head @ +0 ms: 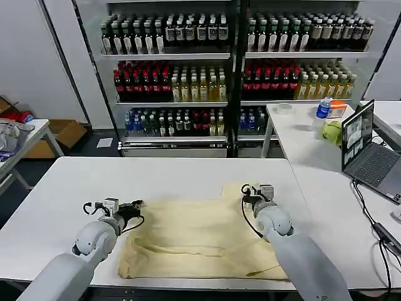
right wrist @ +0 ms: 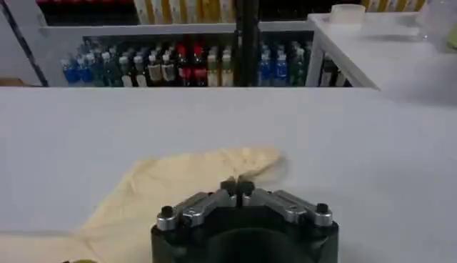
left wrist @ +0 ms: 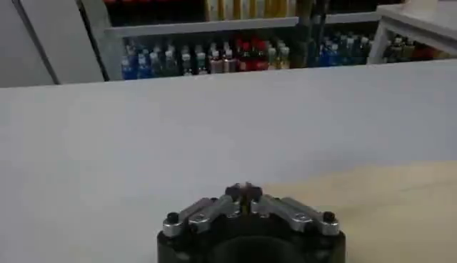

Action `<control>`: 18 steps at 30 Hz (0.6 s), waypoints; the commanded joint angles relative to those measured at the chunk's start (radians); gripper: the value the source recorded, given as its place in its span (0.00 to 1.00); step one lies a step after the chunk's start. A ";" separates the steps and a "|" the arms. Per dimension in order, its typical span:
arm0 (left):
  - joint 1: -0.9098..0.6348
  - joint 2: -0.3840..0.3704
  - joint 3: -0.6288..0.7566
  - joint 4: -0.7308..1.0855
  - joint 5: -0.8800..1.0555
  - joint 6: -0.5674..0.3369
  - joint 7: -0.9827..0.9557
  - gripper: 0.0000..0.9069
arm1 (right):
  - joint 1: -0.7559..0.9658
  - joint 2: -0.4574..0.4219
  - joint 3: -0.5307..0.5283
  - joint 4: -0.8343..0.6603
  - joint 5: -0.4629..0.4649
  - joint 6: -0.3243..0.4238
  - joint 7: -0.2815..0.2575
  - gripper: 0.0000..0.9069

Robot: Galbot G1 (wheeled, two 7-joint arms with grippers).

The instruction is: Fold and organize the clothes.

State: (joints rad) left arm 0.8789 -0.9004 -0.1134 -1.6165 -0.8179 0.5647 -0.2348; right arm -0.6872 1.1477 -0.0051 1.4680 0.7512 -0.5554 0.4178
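Roughly midway: the pale yellow T-shirt lies on the white table, partly folded into a band with loose, wrinkled edges at 6 o'clock and a sleeve poking out at 12 o'clock. Left gripper, fingers pressed together on the cloth, sits at the shirt's 9 o'clock edge. Right gripper, fingers likewise closed on the cloth, rests near 1 o'clock. Further folds and final tidying appear outstanding.

Left gripper low over white table, fingertips pressed together on the shirt's edge. Cream T-shirt flat on table beside it. Bottle shelves beyond table's far edge.
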 commanded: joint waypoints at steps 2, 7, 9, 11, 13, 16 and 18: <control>0.003 0.003 -0.018 -0.040 -0.021 -0.025 0.003 0.04 | -0.001 -0.016 0.012 0.080 -0.027 0.061 -0.013 0.00; 0.007 0.010 -0.035 -0.069 -0.028 -0.040 0.000 0.04 | -0.012 -0.034 0.023 0.124 -0.034 0.079 -0.023 0.00; 0.007 0.011 -0.039 -0.075 -0.030 -0.043 -0.001 0.04 | -0.022 -0.043 0.031 0.150 -0.037 0.079 -0.024 0.00; 0.009 0.013 -0.044 -0.085 -0.033 -0.045 -0.003 0.04 | -0.035 -0.052 0.041 0.172 -0.040 0.079 -0.025 0.00; 0.016 0.014 -0.052 -0.098 -0.035 -0.045 -0.005 0.04 | -0.051 -0.064 0.052 0.196 -0.048 0.079 -0.030 0.00; 0.033 0.014 -0.068 -0.121 -0.035 -0.044 -0.007 0.04 | -0.084 -0.087 0.075 0.239 -0.056 0.078 -0.035 0.00; 0.051 0.016 -0.082 -0.144 -0.035 -0.043 -0.007 0.04 | -0.110 -0.101 0.090 0.271 -0.063 0.078 -0.039 0.00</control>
State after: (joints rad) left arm 0.9118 -0.8838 -0.1748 -1.7142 -0.8498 0.5288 -0.2426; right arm -0.7372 1.0870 0.0461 1.6247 0.7023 -0.4920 0.3853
